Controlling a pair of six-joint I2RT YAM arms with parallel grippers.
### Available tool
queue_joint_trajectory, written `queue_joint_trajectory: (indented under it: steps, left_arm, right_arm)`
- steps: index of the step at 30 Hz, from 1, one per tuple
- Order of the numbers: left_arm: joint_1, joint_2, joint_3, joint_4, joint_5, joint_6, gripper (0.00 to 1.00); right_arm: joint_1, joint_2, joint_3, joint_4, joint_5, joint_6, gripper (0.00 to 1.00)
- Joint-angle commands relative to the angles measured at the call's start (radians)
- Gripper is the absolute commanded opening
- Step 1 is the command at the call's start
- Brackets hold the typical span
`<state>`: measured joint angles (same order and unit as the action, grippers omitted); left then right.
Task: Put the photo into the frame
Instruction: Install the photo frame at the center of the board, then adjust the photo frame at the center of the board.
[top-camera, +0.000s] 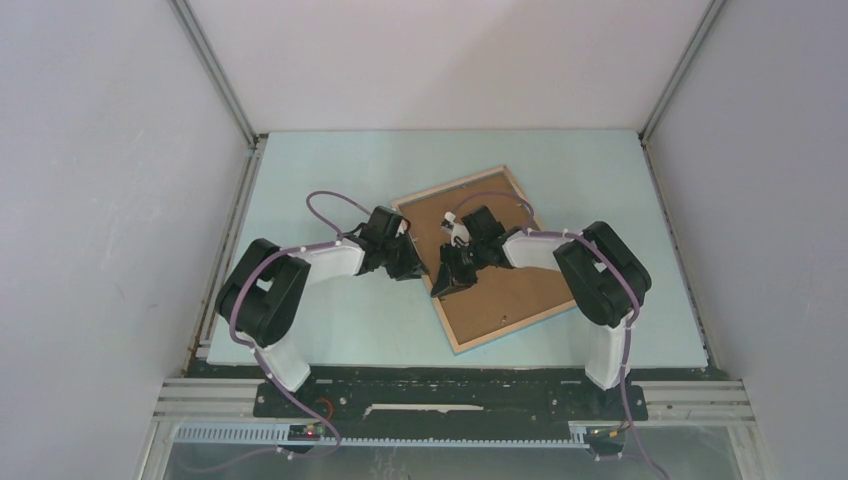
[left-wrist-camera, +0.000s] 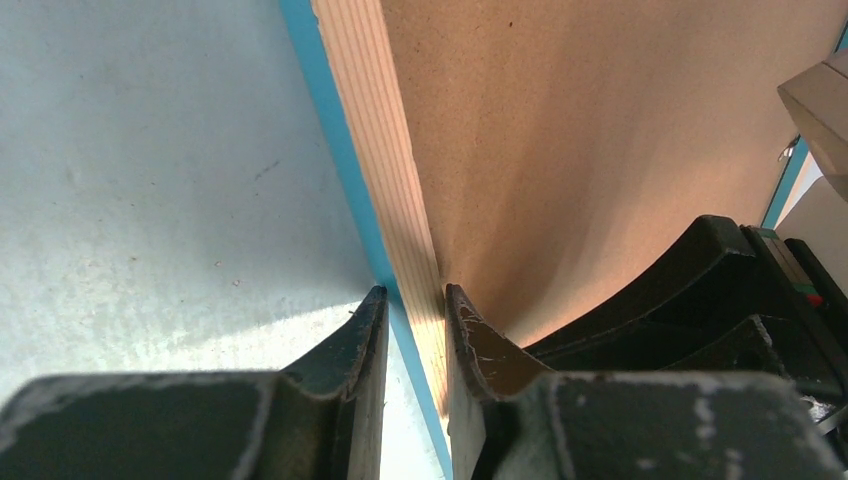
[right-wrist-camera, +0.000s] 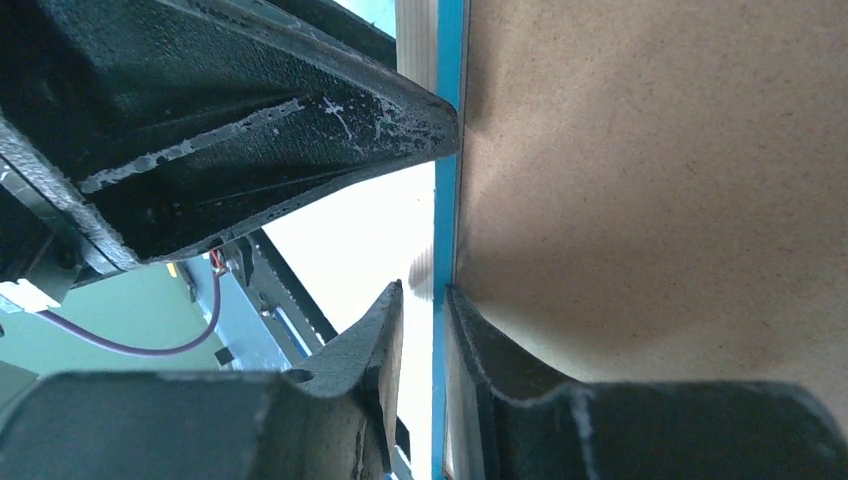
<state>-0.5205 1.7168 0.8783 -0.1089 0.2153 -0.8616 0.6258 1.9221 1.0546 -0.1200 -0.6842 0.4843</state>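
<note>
- The table (top-camera: 330, 165) is a matte, pale blue-green sheet. Close up it shows small specks and scuffs.
- Plain pale grey walls (top-camera: 420, 60) close it in on three sides, with metal posts (top-camera: 215, 70) in the back corners.
- A black base plate (top-camera: 450, 395) runs along the near edge under both arms.
- The frame (top-camera: 455, 186) lies skewed on the table, just right of the middle, with its brown backing board (top-camera: 520, 280) facing up.
- My left gripper (left-wrist-camera: 412, 300) is on the frame's left rail, jaws narrow and clamped across the wood and blue edge.
- My right gripper (right-wrist-camera: 422, 295) straddles the same edge, nearer to me, jaws narrow. Light shows beside one finger, so I cannot tell whether it grips.
</note>
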Motion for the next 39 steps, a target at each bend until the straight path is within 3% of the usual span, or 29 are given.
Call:
queue_joint_trajectory:
  steps: [1, 7, 11, 12, 16, 19, 23, 26, 29, 32, 35, 39]
  left_arm:
    - [0.027, 0.030, 0.016, -0.089, -0.114, 0.081, 0.00]
    - [0.090, 0.089, 0.279, -0.417, -0.211, 0.241, 0.00]
    - [0.145, 0.207, 0.497, -0.657, -0.241, 0.356, 0.01]
    - [0.149, 0.218, 0.531, -0.683, -0.255, 0.373, 0.07]
    - [0.157, 0.165, 0.576, -0.707, -0.364, 0.402, 0.63]
    - [0.165, 0.085, 0.574, -0.721, -0.379, 0.400, 0.80]
    - [0.163, -0.086, 0.418, -0.670, -0.258, 0.351, 0.89]
    - [0.158, -0.247, 0.182, -0.558, -0.128, 0.248, 0.89]
    - [0.116, -0.490, -0.132, -0.349, -0.068, 0.028, 0.88]
    - [-0.003, -0.721, -0.361, -0.199, -0.064, -0.177, 0.89]
    - [-0.140, -0.830, -0.414, -0.187, -0.115, -0.256, 0.93]
    - [-0.270, -0.756, -0.403, -0.146, -0.103, -0.286, 0.95]
  right_arm:
    - [-0.019, -0.005, 0.048, -0.029, -0.027, -0.005, 0.30]
    - [-0.075, -0.155, 0.194, -0.225, 0.043, -0.090, 0.40]
    - [-0.134, -0.245, 0.182, -0.332, 0.120, -0.143, 0.48]
    - [-0.155, -0.269, 0.157, -0.341, 0.143, -0.147, 0.50]
    - [-0.259, -0.376, 0.036, -0.358, 0.277, -0.155, 0.61]
    - [-0.335, -0.406, 0.003, -0.418, 0.411, -0.175, 0.66]
    - [-0.414, -0.395, -0.008, -0.450, 0.531, -0.181, 0.77]
    - [-0.470, -0.367, -0.006, -0.422, 0.551, -0.170, 0.79]
    - [-0.488, -0.303, 0.038, -0.379, 0.552, -0.161, 0.78]
    - [-0.478, -0.182, 0.152, -0.375, 0.541, -0.160, 0.75]
    - [-0.472, -0.052, 0.290, -0.422, 0.533, -0.165, 0.69]
    - [-0.463, 0.026, 0.351, -0.428, 0.483, -0.165, 0.66]
